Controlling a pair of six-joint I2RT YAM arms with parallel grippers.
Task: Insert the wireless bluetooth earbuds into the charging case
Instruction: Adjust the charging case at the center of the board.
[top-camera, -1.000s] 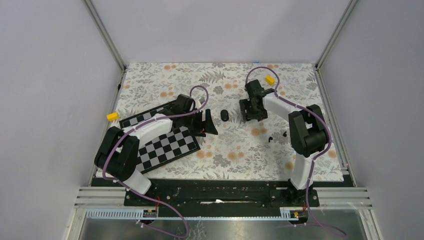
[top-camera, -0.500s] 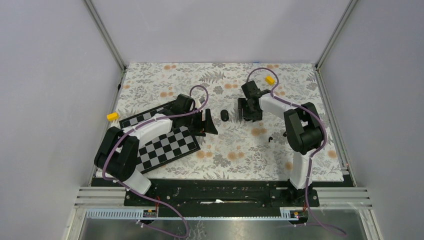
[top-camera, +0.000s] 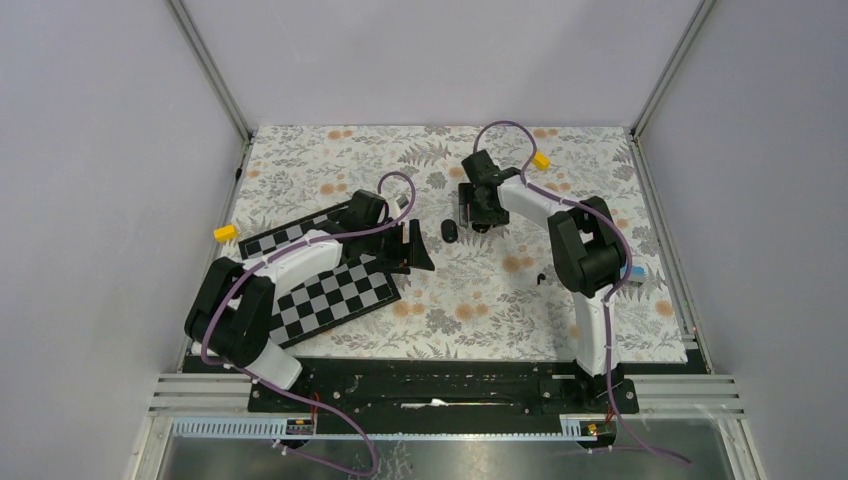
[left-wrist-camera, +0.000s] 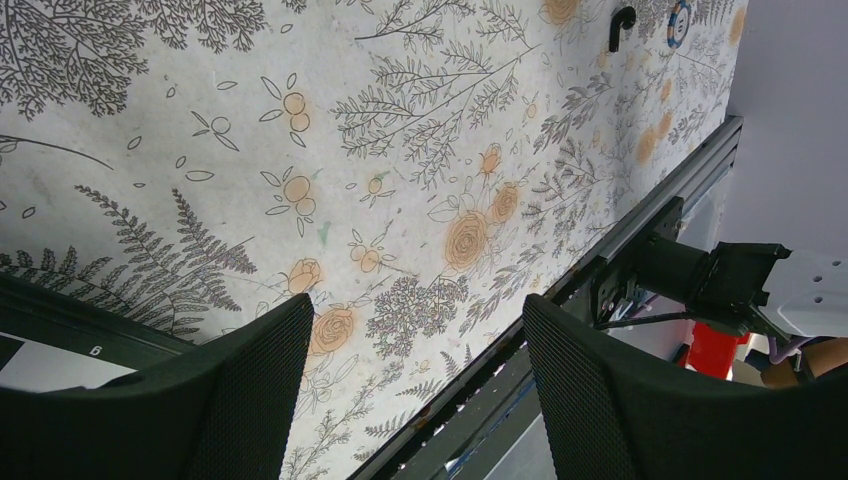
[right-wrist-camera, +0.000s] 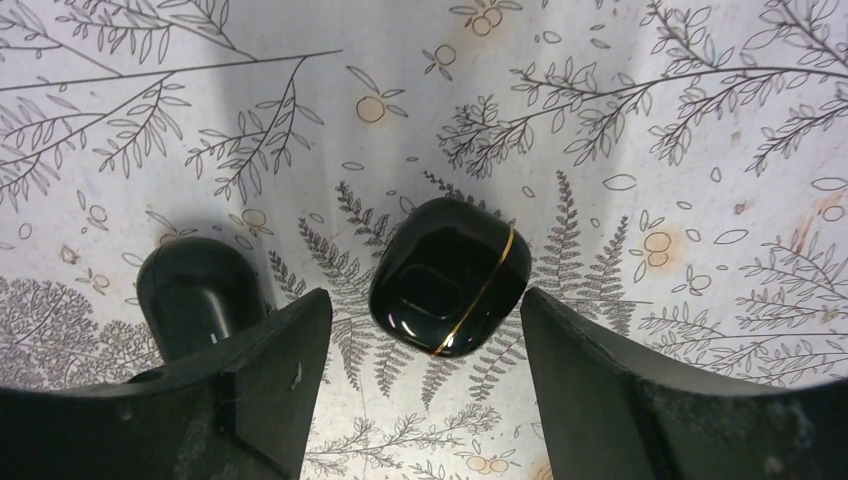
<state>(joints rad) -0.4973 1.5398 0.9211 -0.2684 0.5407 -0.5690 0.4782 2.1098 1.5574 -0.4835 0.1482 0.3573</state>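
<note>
Fingers of right gripper (top-camera: 480, 212) held wide apart, nothing grasped. charging case (right-wrist-camera: 450, 275) seen in gap between fingertips, touched by neither. Fingers of left gripper (left-wrist-camera: 415, 320) likewise spread, nothing held, floral cloth (left-wrist-camera: 300, 120) seen beneath. Case: glossy black pebble, crossed by thin gold line, laid on cloth mid-table. One earbud (top-camera: 541, 278) laid on cloth, well apart from case.

On the mat (top-camera: 330, 160), near its middle, the charging case (top-camera: 449, 231); well apart at its 4 o'clock, one earbud (top-camera: 541, 278); at 8 o'clock, the checkerboard (top-camera: 340, 292); far off at 9 o'clock, first block (top-camera: 226, 232); at 2 o'clock, second block (top-camera: 541, 160).
</note>
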